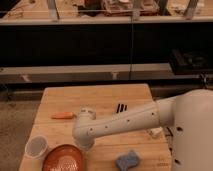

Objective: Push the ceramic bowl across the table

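The ceramic bowl (pixel 63 159) is wide, shallow and orange-red with pale rings inside. It sits at the near left edge of the small light wooden table (pixel 100 97), partly cut off by the bottom of the view. My white arm reaches in from the right across the table. My gripper (pixel 84 144) points down at the bowl's far right rim, touching or nearly touching it. The wrist hides the gripper's tip.
A small white cup (pixel 36 147) stands just left of the bowl. An orange carrot-like item (pixel 63 115) lies at mid left, a blue sponge (pixel 128 161) at the near edge, a small black object (pixel 121 107) at centre, and a pale item (pixel 155 132) under my arm. A long bench (pixel 100 70) runs behind.
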